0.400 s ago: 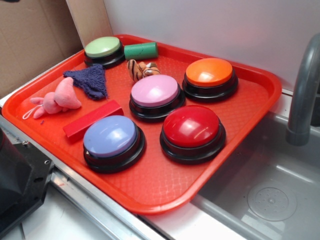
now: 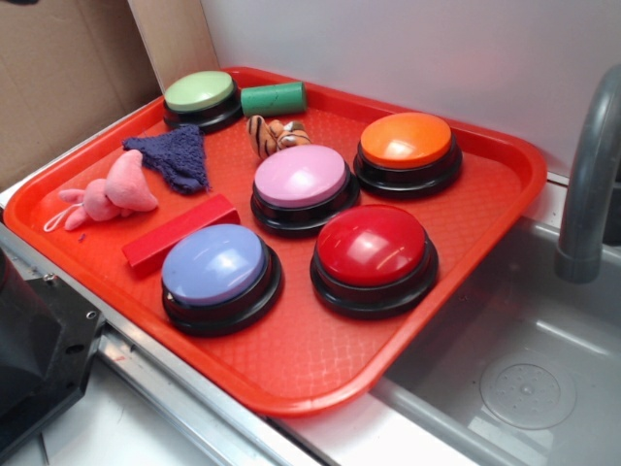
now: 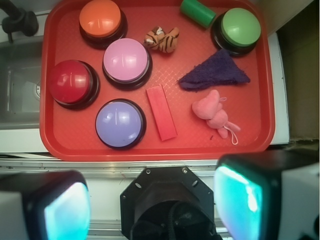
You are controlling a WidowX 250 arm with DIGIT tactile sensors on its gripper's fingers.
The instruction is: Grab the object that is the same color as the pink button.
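Note:
The small pink plush toy [image 2: 114, 195] lies on the red tray [image 2: 291, 359] near its left edge, its pale string loop trailing toward the rim. In the wrist view it [image 3: 212, 113] sits at the right, below the purple cloth. The pink button [image 2: 301, 179] stands at the tray's middle, also seen in the wrist view [image 3: 127, 60]. My gripper [image 3: 155, 207] is open and empty, high above the robot base in front of the tray; its fingers [image 3: 240, 197] frame the bottom of the wrist view. It does not show in the exterior view.
On the tray: a blue-lavender button [image 2: 215, 267], red button [image 2: 374, 248], orange button [image 2: 407, 143], green button [image 2: 200, 93], green cylinder [image 2: 273, 98], striped tiger plush [image 2: 275, 134], purple cloth [image 2: 173, 155], red block [image 2: 180, 231]. A sink [image 2: 514, 359] and faucet [image 2: 587, 184] lie right.

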